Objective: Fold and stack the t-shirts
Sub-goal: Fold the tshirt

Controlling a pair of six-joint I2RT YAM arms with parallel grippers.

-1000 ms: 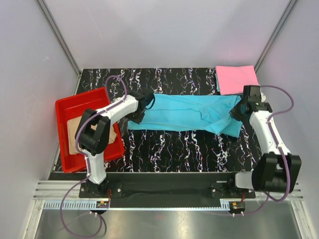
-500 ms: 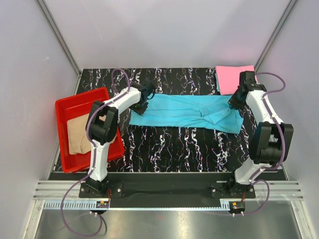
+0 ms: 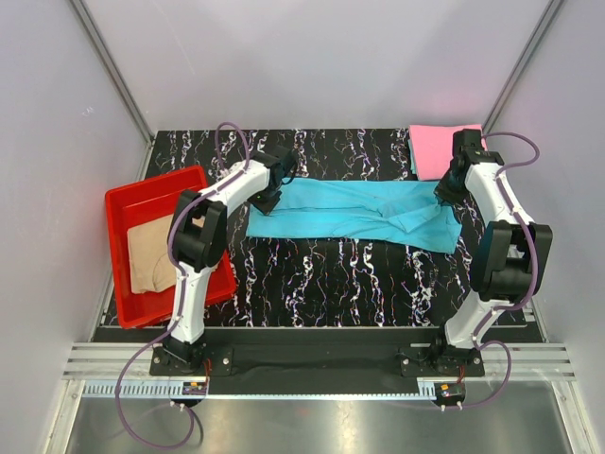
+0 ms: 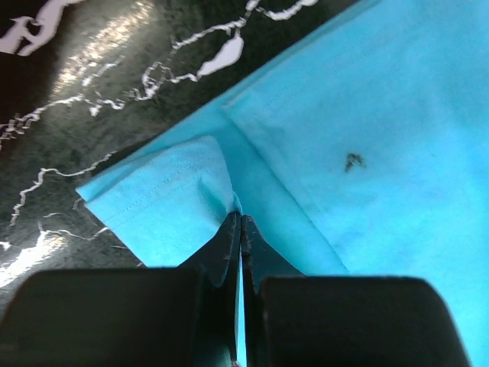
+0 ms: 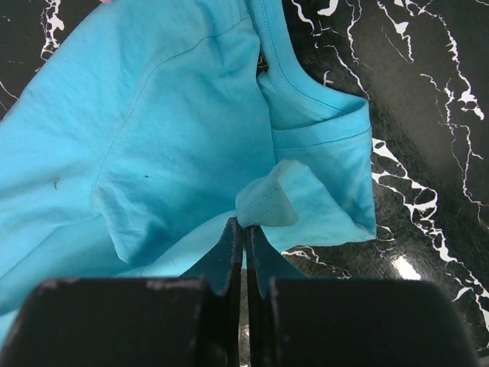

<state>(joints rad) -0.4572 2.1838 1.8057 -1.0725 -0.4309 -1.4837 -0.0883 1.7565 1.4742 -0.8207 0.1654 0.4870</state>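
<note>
Top external: turquoise-blue cloth t-shirt [image 3: 350,213] lies half-folded lengthwise on black marbled surface [image 3: 331,274]. Left pincer [image 3: 268,200] and right pincer [image 3: 442,194] each pinch one end. Pink cloth t-shirt [image 3: 446,149] sits folded far right. Tan-beige cloth t-shirt [image 3: 151,253] looks unfolded in red plastic tray [image 3: 128,203]. Stacking remains.

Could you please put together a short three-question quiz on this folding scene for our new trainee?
1. True or false: the folded pink cloth t-shirt lies in the red plastic tray.
2. Fill in: the tan-beige cloth t-shirt lies in the ____.
3. What does the left claw pinch? A) the turquoise-blue cloth t-shirt B) the tan-beige t-shirt C) nothing

Key: 1 false, it lies on the black marbled table, at the far right corner. 2 red plastic tray. 3 A.
</note>
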